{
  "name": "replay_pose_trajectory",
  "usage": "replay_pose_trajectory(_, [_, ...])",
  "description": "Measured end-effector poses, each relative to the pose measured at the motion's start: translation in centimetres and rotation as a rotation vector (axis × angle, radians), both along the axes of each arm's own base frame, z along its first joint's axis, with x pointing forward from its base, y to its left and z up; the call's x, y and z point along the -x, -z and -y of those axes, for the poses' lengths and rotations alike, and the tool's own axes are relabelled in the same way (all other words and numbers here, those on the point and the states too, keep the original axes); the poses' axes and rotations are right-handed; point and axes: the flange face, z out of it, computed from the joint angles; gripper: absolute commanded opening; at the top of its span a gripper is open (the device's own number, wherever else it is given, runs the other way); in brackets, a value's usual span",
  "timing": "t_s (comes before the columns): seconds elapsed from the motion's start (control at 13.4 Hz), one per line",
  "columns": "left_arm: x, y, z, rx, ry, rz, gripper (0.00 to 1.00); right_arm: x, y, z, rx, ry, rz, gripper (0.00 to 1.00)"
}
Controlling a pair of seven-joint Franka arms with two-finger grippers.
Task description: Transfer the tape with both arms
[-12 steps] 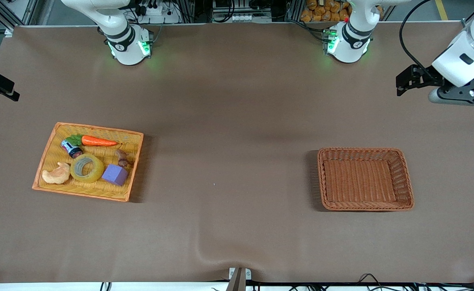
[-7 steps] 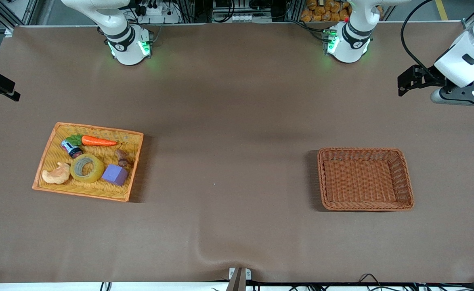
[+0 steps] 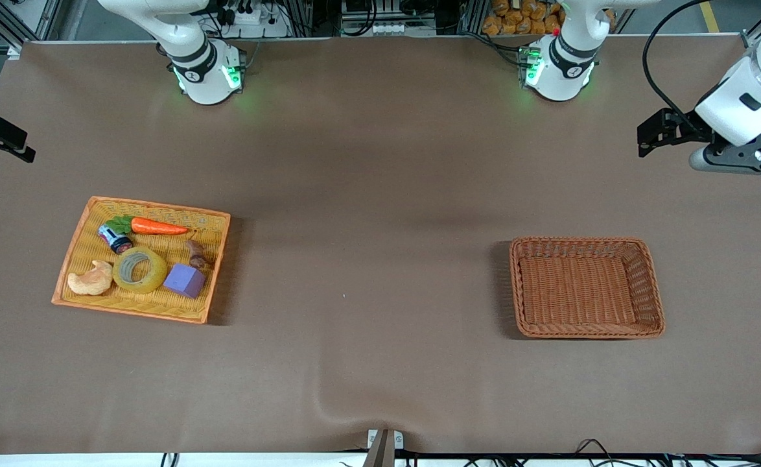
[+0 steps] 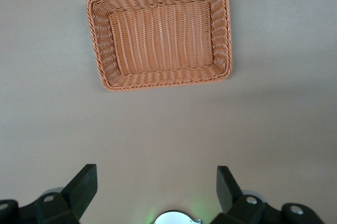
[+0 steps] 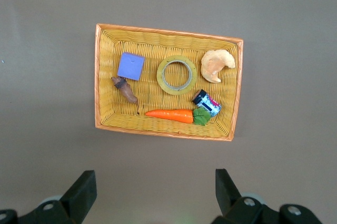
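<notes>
The tape [image 3: 153, 280], a yellow translucent ring with a grey core, lies flat in the yellow tray [image 3: 160, 207] toward the right arm's end of the table. It also shows in the right wrist view [image 5: 160, 75], between a purple block and a croissant-like piece. My right gripper [image 3: 11, 139] is open and empty, high over the table's end beside the tray; its fingers [image 5: 81, 192] frame bare table. My left gripper [image 3: 654, 133] is open and empty, high over the table's other end; its fingers [image 4: 84, 187] also frame bare table.
The tray also holds a carrot [image 3: 157, 226], a small can [image 3: 115, 238], a brown piece [image 3: 196, 253], a purple block [image 3: 185, 280] and a pale orange croissant piece [image 3: 92, 279]. An empty brown wicker basket [image 3: 586, 241] stands toward the left arm's end, also in the left wrist view [image 4: 100, 50].
The left hand has drifted slightly at its end of the table. Nothing on the table has moved.
</notes>
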Motion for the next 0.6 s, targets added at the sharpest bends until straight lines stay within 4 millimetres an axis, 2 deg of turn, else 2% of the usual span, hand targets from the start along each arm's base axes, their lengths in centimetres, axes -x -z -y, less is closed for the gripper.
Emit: replay_pose_trajectory(0.6, [-0.8,1.5,0.3,-0.058,0.016,-0.018,1.0,0.0,0.3,-0.1,-0.001,-0.002,-0.006,1.0])
